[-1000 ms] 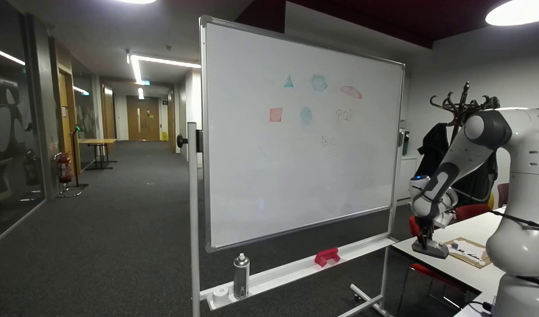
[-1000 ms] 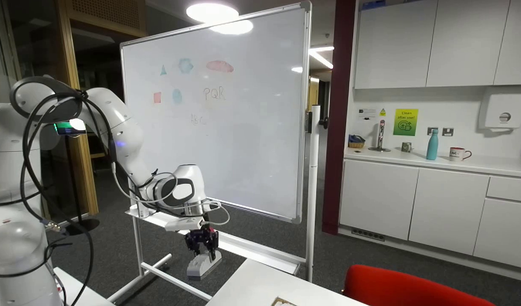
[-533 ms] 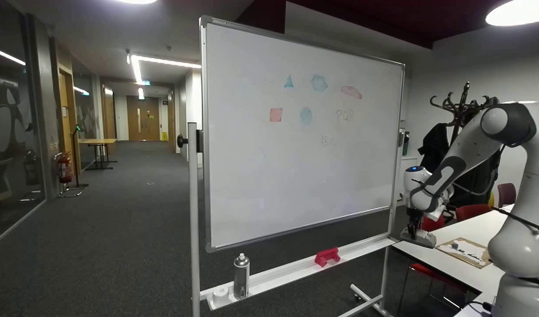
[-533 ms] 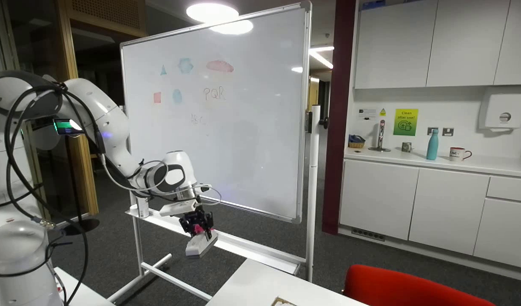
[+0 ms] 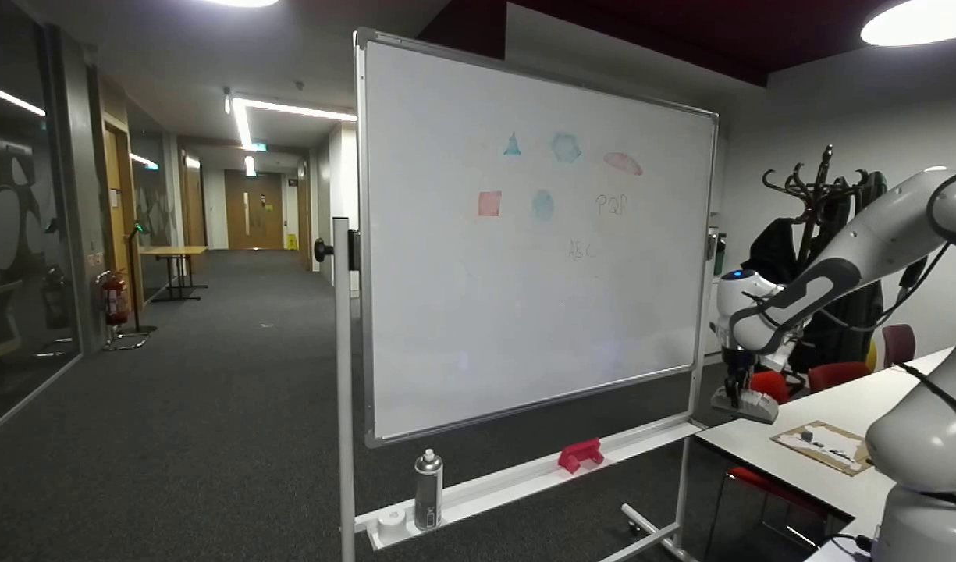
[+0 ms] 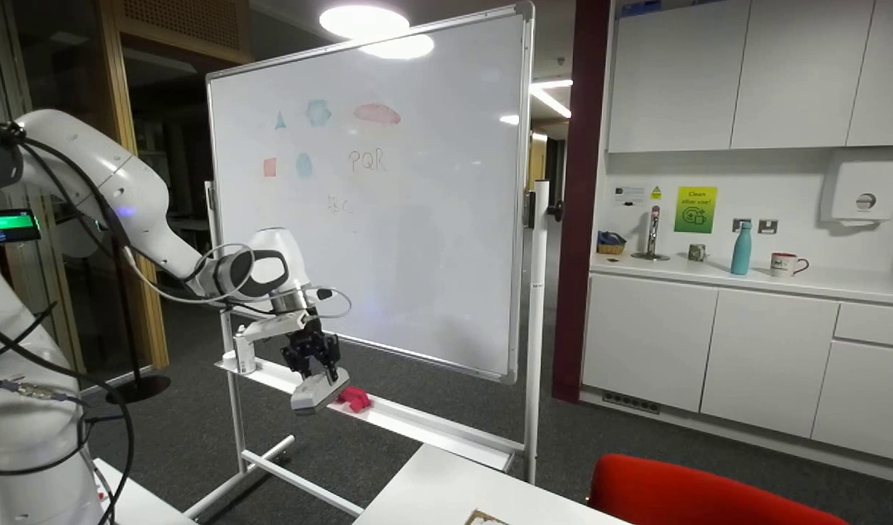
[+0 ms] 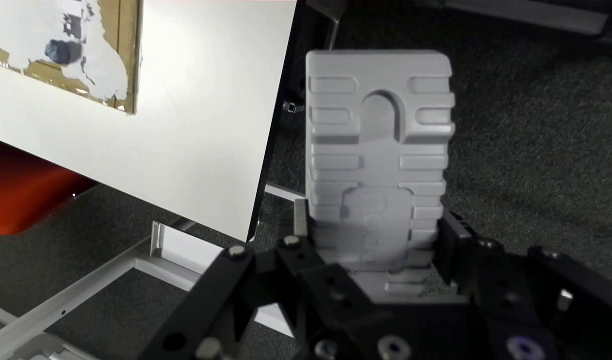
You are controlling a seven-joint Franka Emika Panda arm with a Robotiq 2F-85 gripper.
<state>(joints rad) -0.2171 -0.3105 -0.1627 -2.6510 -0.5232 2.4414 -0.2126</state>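
The gripper point(image 7: 376, 220) was closed on the eraser point(image 7: 378, 165), its fingers point(image 7: 301, 218) against the two long sides and standing as far apart as the eraser was wide. The eraser was up in the air, just off the edge of the desk point(image 7: 201, 110) in the wrist view, with dark carpet point(image 7: 530, 150) behind it. There its long axis ran almost straight up and down, square to the line from finger to finger. One end, with an arch-shaped recess close to it, pointed away from the gripper to the top of that view; the other was partly hidden among the gripper's dark parts. The ribbed face was turned to the wrist camera.

In an exterior view the eraser point(image 5: 747, 406) was tilted, its left end, on the side of the whiteboard point(image 5: 524, 265), higher than its right. In an exterior view the eraser point(image 6: 320, 393) slanted from lower left to upper right, with a red block point(image 6: 355, 398) on the ledge point(image 6: 446, 435) showing just beside the upper end.

Cardboard point(image 7: 128, 45) lay on the desk. A spray can point(image 5: 428, 492) stood upright on the ledge.
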